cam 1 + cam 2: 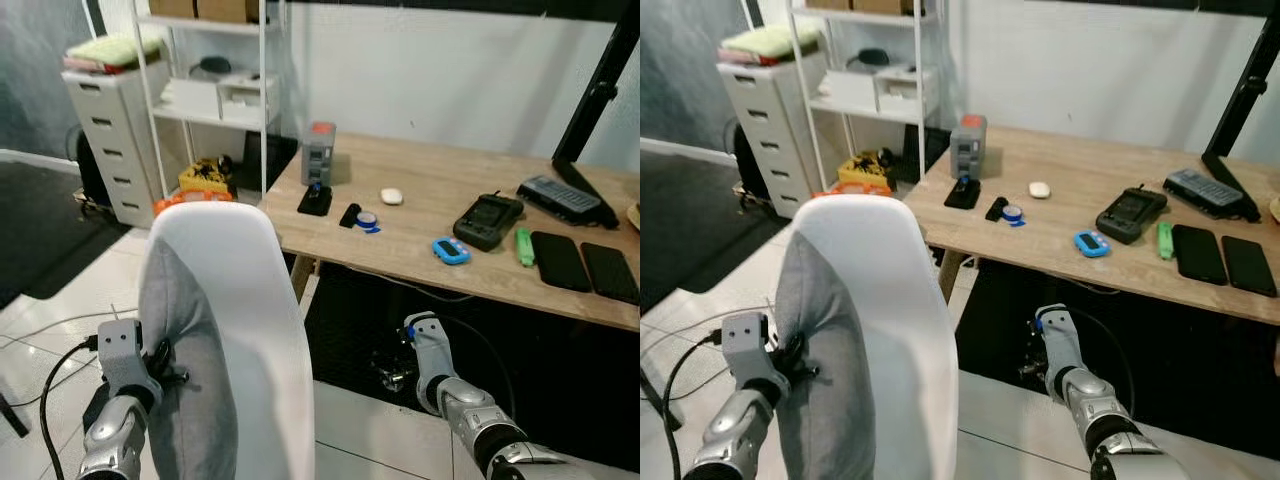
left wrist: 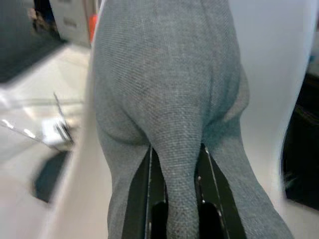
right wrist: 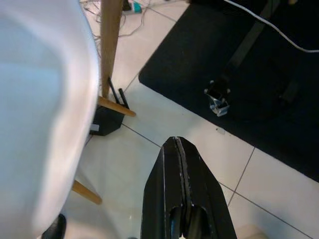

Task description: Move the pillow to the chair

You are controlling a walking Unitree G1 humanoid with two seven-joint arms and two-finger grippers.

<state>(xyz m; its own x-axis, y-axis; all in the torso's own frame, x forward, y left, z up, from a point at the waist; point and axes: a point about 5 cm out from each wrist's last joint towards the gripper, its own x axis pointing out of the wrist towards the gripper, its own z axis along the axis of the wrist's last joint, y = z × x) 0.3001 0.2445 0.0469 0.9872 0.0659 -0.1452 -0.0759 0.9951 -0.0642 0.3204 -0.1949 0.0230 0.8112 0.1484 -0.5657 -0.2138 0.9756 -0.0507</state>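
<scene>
The left gripper (image 2: 174, 199) is closed on a pinched fold of the grey pillow (image 1: 190, 350), the cloth bunched tightly between its two black fingers (image 2: 137, 199). Ahead of that gripper the pillow is upright, held in the air in front of the white chair (image 1: 265, 330) back; the seat itself is hidden. The right gripper (image 3: 180, 164) hangs off the chair's far side, above the tiled floor (image 3: 149, 149) and near a dark mat (image 3: 259, 99), its fingers pressed together on nothing. Assessment: the carry is still under way, with the pillow at the chair. Outstanding items are lowering the pillow onto the seat, releasing the fold and checking that the pillow stays put without support.
</scene>
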